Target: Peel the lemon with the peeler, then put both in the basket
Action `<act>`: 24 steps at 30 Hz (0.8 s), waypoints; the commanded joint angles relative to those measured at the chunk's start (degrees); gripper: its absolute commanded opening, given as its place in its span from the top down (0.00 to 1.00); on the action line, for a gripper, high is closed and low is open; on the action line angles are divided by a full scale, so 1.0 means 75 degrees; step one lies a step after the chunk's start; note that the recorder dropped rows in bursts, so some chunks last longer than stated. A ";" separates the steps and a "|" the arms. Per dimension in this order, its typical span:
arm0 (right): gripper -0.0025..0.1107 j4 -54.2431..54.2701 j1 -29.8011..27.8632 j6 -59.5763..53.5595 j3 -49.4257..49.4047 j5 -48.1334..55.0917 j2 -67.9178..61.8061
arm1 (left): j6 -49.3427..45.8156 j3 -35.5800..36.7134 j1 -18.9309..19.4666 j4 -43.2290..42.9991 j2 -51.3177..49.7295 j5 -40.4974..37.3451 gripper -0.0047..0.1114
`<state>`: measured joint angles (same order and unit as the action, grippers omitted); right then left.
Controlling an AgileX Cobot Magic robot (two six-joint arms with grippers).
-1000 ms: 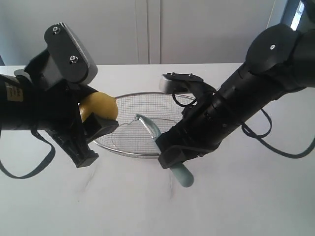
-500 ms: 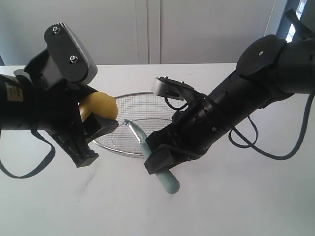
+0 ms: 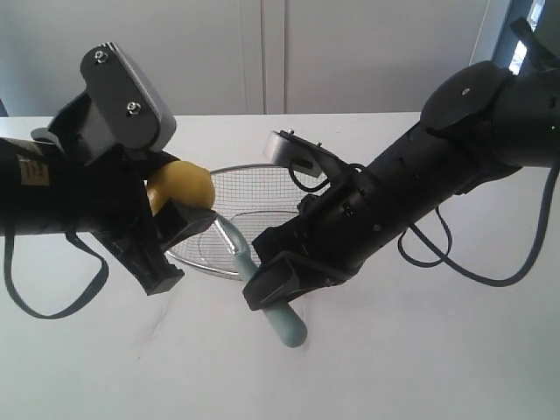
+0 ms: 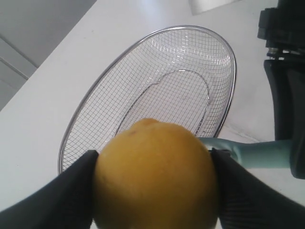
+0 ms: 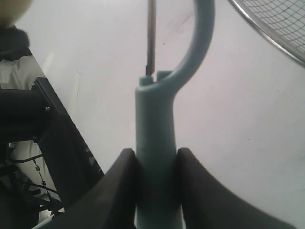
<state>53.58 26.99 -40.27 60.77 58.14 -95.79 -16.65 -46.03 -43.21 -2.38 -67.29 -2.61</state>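
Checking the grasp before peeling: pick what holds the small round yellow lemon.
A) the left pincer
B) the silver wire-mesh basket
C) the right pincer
A: the left pincer is shut on the small round yellow lemon, while the right pincer grips the slim pale teal plastic peeler.

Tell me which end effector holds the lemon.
The left end effector, clamped on the yellow lemon; the right end effector grips the teal peeler instead.
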 commanded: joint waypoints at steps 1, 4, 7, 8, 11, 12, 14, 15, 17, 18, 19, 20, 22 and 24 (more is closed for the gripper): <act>0.98 0.0128 -0.0007 -0.0134 -0.0026 0.0076 -0.0009 | 0.0106 0.0034 -0.0040 0.0116 -0.0102 0.0194 0.96; 0.98 0.0280 -0.0007 -0.0134 -0.0026 0.0094 -0.0057 | 0.0216 0.0034 -0.0040 0.0116 -0.0102 0.0265 0.96; 0.98 0.0436 -0.0007 -0.0134 -0.0026 0.0094 -0.0162 | 0.0374 0.0034 -0.0040 0.0116 -0.0113 0.0348 0.96; 0.98 0.0454 -0.0007 -0.0134 -0.0026 0.0094 -0.0197 | 0.0371 0.0034 -0.0040 0.0116 -0.0113 0.0435 0.96; 0.98 0.0511 -0.0007 -0.0134 -0.0026 0.0156 -0.0359 | 0.0388 0.0034 -0.0040 0.0116 -0.0113 0.0535 0.96; 0.98 0.0600 -0.0007 -0.0134 -0.0026 0.0229 -0.0429 | 0.0388 0.0034 -0.0040 0.0116 -0.0113 0.0535 0.96; 0.98 0.0798 -0.0007 -0.0177 -0.0026 0.0312 -0.0524 | 0.0459 0.0034 -0.0040 0.0116 -0.0113 0.0534 0.96; 0.98 0.0894 -0.0007 -0.0274 -0.0026 0.0382 -0.0568 | 0.0506 0.0034 -0.0040 0.0116 -0.0113 0.0534 0.96; 0.98 0.1053 -0.0007 -0.0445 -0.0026 0.0474 -0.0598 | 0.0619 0.0034 -0.0040 0.0116 -0.0113 0.0534 0.96; 0.98 0.1088 -0.0007 -0.0462 -0.0026 0.0492 -0.0598 | 0.0619 0.0034 -0.0040 0.0116 -0.0113 0.0534 0.96; 0.98 0.1101 -0.0007 -0.0462 -0.0026 0.0523 -0.0598 | 0.0621 0.0034 -0.0040 0.0116 -0.0130 0.0521 0.96; 0.98 0.1101 -0.0007 -0.0462 -0.0026 0.0523 -0.0598 | 0.0621 0.0034 -0.0040 0.0116 -0.0148 0.0521 0.96; 0.98 0.1101 -0.0007 -0.0462 -0.0026 0.0523 -0.0598 | 0.0621 0.0034 -0.0040 0.0116 -0.0270 0.0521 0.96; 0.98 0.1101 -0.0007 -0.0462 -0.0026 0.0523 -0.0598 | 0.0621 0.0034 -0.0040 0.0116 -0.0426 0.0521 0.96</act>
<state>60.99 26.99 -42.71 60.77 61.37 -100.31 -12.59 -45.84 -43.21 -2.38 -69.38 0.55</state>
